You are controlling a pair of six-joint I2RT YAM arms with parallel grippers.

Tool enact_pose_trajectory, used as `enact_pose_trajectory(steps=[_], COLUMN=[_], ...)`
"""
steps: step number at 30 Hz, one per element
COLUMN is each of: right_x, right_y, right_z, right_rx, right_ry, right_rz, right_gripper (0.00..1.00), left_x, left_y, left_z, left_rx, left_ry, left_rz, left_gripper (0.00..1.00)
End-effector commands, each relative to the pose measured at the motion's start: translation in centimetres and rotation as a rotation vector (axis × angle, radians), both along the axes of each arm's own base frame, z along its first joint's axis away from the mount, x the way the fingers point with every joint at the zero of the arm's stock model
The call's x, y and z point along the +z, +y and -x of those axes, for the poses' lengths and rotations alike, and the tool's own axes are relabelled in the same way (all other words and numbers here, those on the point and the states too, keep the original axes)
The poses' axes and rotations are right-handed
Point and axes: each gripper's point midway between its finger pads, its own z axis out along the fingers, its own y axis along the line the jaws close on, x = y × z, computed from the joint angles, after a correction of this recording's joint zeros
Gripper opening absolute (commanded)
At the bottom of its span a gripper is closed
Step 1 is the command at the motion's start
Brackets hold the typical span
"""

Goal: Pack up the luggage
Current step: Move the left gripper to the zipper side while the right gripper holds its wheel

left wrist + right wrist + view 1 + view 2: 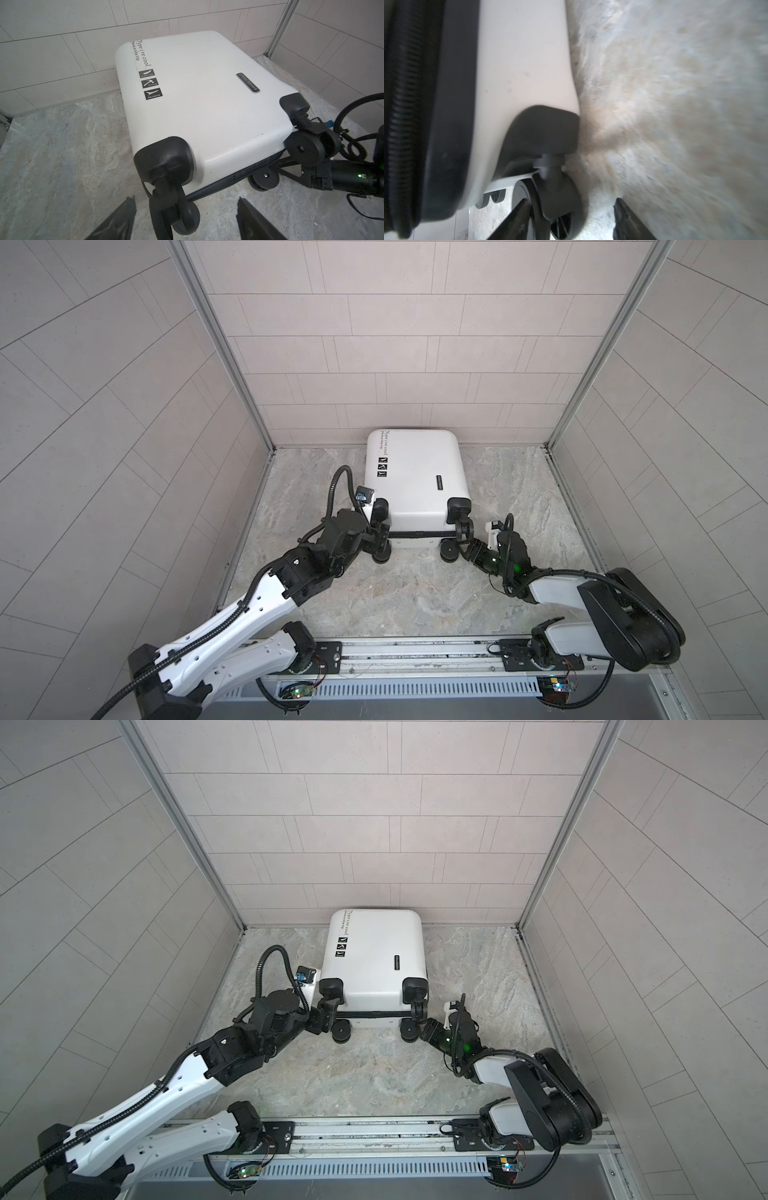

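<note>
The luggage lies shut, long axis pointing away, wheels toward me. My left end effector and right end effector both gape open, each straddling one

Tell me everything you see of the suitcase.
The suitcase is a small white hard shell, faintly textured and closed, with a black zipper band round its edge. It lies flat on the stone-look floor, its far end by the back wall and its black wheels toward the robot. The top face bears printed text, three black stickers and a metal badge. The left gripper and right gripper, both open, each straddle a wheel; contact is unclear.
</note>
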Motion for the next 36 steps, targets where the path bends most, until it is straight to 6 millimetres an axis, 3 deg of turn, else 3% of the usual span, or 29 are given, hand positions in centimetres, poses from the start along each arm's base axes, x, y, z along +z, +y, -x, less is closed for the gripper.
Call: enact_pose_trajectory(steps=[1,3,8,14,18,22,24,31,36], right_x=[-2.8,-1.8,3.5,9.2,11.8,13.6,13.5,12.7,12.9], right_y=[-2.4,-3.1,-4.5,-3.3,-0.7,1.6,2.3,1.8,2.6], right_z=[3.2,3.9,5.1,5.8,5.6,5.0,4.6,2.4,1.1], right_rx=[-0.021,-0.017,-0.012,0.054,0.161,0.243,0.268,0.238,0.282], right_ry=[0.152,0.155,0.063,-0.105,-0.163,-0.188,-0.172,-0.095,-0.078], right_rz=[0.135,0.185,0.268,0.274,0.291,0.354,0.385,0.523,0.579], right_gripper=[0.76,0.79,0.82,0.84,0.86,0.88,0.89,0.88,0.8], left_x=[1.5,1.7,0.7,-2.6,-5.5,-8.4,-9.8,-13.2,-15.0], left_y=[1.6,2.5,6.0,10.7,12.4,11.9,11.5,10.2,8.5], left_z=[-0.7,-1.3,-3.3,-5.2,-6.9,-8.8,-9.6,-11.2,-11.5], left_rx=[0.086,0.109,0.224,0.421,0.492,0.484,0.477,0.442,0.408], left_ry=[0.001,0.021,0.115,0.17,0.246,0.344,0.373,0.478,0.531], left_rz=[0.029,0.076,0.254,0.469,0.639,0.684,0.679,0.655,0.635], left_gripper=[0.85,0.86,0.86,0.82,0.79,0.73,0.72,0.66,0.63])
